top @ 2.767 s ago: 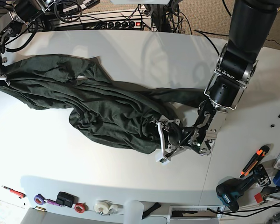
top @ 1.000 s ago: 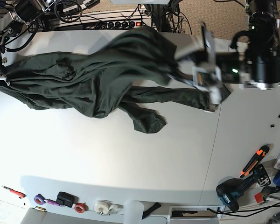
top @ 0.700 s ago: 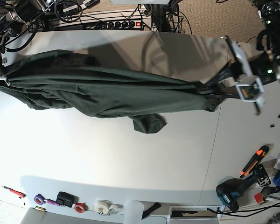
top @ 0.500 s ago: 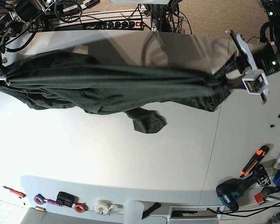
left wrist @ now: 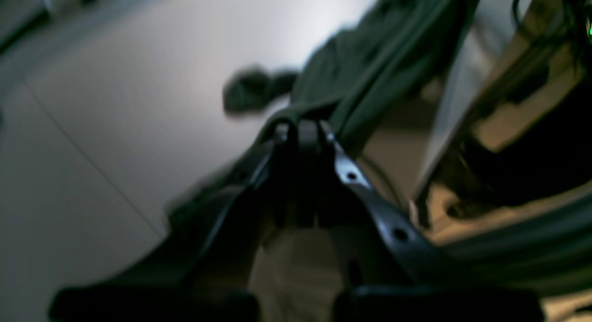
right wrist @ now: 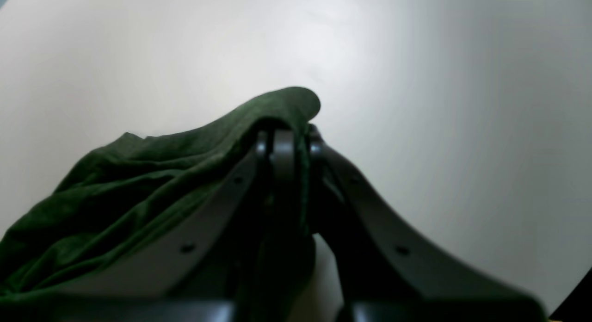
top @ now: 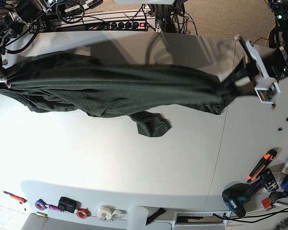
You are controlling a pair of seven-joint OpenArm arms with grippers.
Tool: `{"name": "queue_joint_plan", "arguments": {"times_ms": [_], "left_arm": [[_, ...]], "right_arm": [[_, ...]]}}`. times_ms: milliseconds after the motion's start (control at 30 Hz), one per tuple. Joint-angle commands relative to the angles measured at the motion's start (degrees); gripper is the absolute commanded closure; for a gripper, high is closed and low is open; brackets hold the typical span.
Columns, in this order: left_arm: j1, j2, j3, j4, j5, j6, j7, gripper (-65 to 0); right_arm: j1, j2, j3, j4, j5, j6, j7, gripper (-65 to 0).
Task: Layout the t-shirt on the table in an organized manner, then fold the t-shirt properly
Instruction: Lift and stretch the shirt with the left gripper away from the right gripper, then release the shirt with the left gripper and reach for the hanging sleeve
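We see the right gripper (top: 0, 79) at far left clamped on one end of the t-shirt (top: 120, 91), which stretches across the table (top: 134, 158), one sleeve drooping onto it mid-span, to the left gripper (top: 237, 76) at far right, clamped on the other end.

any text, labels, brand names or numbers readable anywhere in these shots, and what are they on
None can be read.
t-shirt: plain, no print.
table: no markings.
Drill and tape rolls at the near edge: any labels too small to read.
Both wrist views: blurred, no text.
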Motion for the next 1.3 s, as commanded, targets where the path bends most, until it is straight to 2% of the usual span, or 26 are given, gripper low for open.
{"name": "queue_joint_plan", "arguments": {"times_ms": [0,167,367,500,667,833,1267], "left_arm": [[-1.2,-0.9,-0.3,0.8,0.3,0.1,-2.4,0.0],[-3.8,-1.5,0.1,0.9,1.1,0.1,-3.4,0.0],[-0.2,-1.1,0.0,1.4,0.2,0.1,-3.0,0.0],[3.3,-0.3,0.1,1.4,-2.5,0.1,0.3,0.0],[4.0,0.1,0.0,1.4,-2.7,0.1,4.3,0.0],[4.0,0.1,0.1,0.8,-3.2,0.1,4.7,0.0],[4.0,0.1,0.1,-20.8,-3.2,0.1,4.7,0.0]], "right_arm": [[0.5,1.5,0.1,1.0,0.9,0.0,1.5,0.0],[0.5,1.5,0.1,1.0,1.9,0.0,0.9,0.0],[0.3,1.5,0.1,1.0,1.9,0.0,0.4,0.0],[0.3,1.5,0.1,1.0,1.9,0.0,0.6,0.0],[0.3,1.5,0.1,1.0,1.9,0.0,0.6,0.0],[0.3,1.5,0.1,1.0,1.9,0.0,0.6,0.0],[0.3,1.5,0.1,1.0,1.9,0.0,0.7,0.0]]}}
